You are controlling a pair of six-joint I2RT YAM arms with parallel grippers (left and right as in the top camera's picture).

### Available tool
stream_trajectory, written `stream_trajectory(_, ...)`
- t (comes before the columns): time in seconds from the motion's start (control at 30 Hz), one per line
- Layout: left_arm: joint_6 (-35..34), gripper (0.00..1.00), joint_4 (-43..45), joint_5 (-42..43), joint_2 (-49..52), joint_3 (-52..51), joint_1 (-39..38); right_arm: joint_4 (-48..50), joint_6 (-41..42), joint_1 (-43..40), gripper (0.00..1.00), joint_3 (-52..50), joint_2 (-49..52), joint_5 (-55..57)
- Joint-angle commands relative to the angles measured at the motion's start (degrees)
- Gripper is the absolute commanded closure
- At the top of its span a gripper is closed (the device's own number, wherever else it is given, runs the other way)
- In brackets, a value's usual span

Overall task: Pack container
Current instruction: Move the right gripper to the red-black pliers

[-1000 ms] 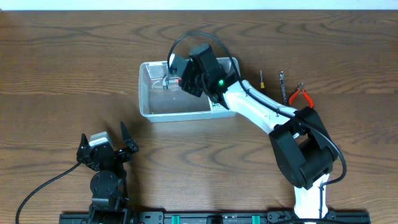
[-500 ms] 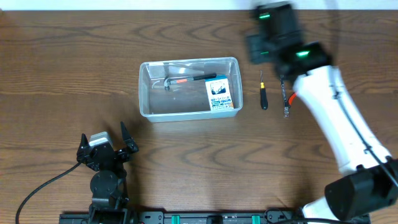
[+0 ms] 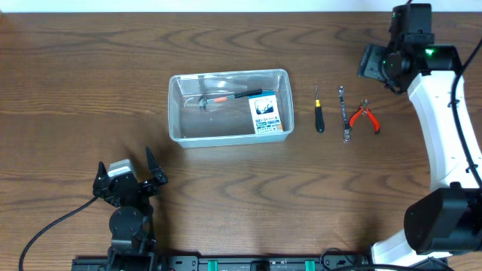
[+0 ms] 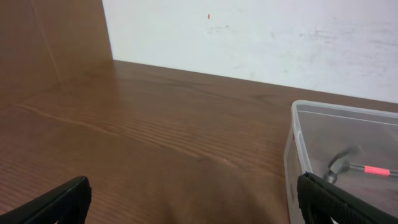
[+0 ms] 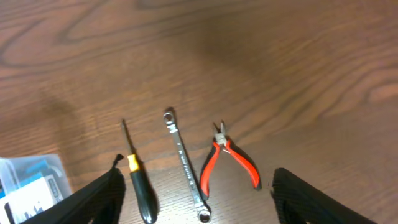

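**Packing under way: three tools left on the worktop**

The clear rectangular plastic tub (image 3: 175, 113) sits mid-worktop (image 3: 75, 75), holding a red-banded hammer (image 3: 226, 98) and a blue-and-white box (image 3: 264, 114). The right fingers (image 5: 106, 199), spread and empty, hover above the black-handled screwdriver (image 3: 319, 119), silver wrench (image 3: 345, 117) and red-handled pliers (image 3: 367, 117). The next move probably calls for descending onto one of them. Bare wood surrounds the group of tools. The left fingers (image 4: 56, 202) are parked, spread and empty.

Brown wood-grain table (image 4: 155, 143) against white wall (image 4: 261, 37).
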Motion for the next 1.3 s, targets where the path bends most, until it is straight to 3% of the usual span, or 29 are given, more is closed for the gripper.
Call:
stream_trajectory(0.0, 0.1, 0.02, -1.9, -1.1, -0.2, -1.2, -0.2, -0.9, -0.9, -1.3, 0.2, -0.1, 0.2, 0.9)
stream_trajectory(0.4, 0.1, 0.02, -1.9, -1.1, -0.2, -1.2, -0.2, 3.5, -20.1, -8.5, 0.21, -12.9, 3.5, 3.2)
stream_trajectory(0.63, 0.1, 0.02, -1.9, -1.1, -0.2, -1.2, -0.2, 5.4, -32.0, -12.9, 0.24, -17.7, 6.4, -4.7)
stream_trajectory(0.73, 0.1, 0.02, -1.9, -1.1, -0.2, -1.2, -0.2, 7.0, -32.5, -12.8, 0.26, -17.8, 7.5, -7.0)
stream_trajectory(0.97, 0.1, 0.02, -1.9, -1.1, -0.2, -1.2, -0.2, 8.5, -32.5, -12.6, 0.41, -17.8, 10.8, -8.1)
stream_trajectory(1.27, 0.1, 0.02, -1.9, -1.1, -0.2, -1.2, -0.2, 9.5, -32.5, -11.7, 0.51, -17.8, 17.0, -9.9)
